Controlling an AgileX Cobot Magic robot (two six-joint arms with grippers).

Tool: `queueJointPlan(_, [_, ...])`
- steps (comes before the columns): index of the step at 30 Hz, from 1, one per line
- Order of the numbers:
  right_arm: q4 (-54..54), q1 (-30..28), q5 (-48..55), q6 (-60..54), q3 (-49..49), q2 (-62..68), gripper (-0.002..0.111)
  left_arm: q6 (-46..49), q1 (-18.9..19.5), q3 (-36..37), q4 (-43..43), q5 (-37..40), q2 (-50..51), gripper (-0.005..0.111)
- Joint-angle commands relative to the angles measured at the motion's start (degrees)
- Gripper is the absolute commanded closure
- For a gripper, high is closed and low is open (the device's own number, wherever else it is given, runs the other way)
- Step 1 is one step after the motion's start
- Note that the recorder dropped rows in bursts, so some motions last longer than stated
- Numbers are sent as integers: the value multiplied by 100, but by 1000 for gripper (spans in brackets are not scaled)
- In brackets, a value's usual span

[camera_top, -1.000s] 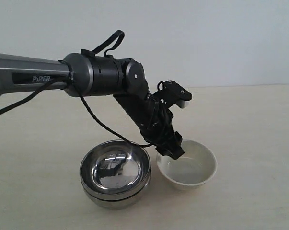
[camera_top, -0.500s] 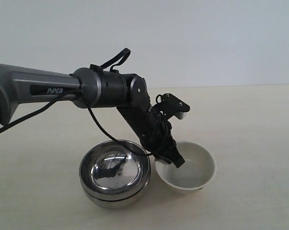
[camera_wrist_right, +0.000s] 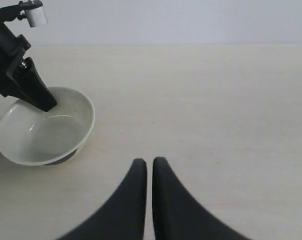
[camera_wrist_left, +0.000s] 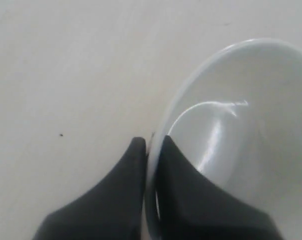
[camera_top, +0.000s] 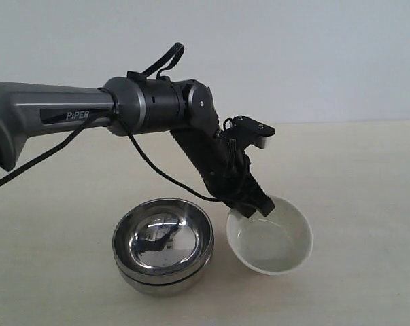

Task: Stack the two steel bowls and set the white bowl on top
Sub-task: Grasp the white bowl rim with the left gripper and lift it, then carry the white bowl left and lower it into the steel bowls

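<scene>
The two steel bowls (camera_top: 162, 244) sit nested, one inside the other, on the table at the lower left of the exterior view. Just to their right the white bowl (camera_top: 272, 238) rests tilted on the table. My left gripper (camera_top: 253, 207) is shut on its near-left rim, one finger inside the bowl and one outside, as the left wrist view shows (camera_wrist_left: 152, 142) with the white bowl (camera_wrist_left: 241, 115) beside it. The right wrist view shows the white bowl (camera_wrist_right: 43, 127) off to one side and my right gripper (camera_wrist_right: 149, 161) shut on nothing above bare table.
A pale wooden table (camera_top: 354, 176) runs back to a plain light wall. The left arm (camera_top: 89, 112) reaches in from the left above the steel bowls, with a black cable looping under it.
The left gripper has closed on the white bowl's rim; the bowl now tilts and has shifted slightly right from where it was. The steel bowls have not moved.
</scene>
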Motion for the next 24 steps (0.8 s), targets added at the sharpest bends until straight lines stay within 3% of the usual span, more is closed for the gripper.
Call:
queueJointPlan(1, [-15, -52, -57, -8, -2, -29, 108, -298, -23, -137, 26, 175, -71, 103])
queueJointPlan(24, [-15, -52, -69, -8, -2, -29, 108, -342, 308, -34, -1202, 699, -1694, 103])
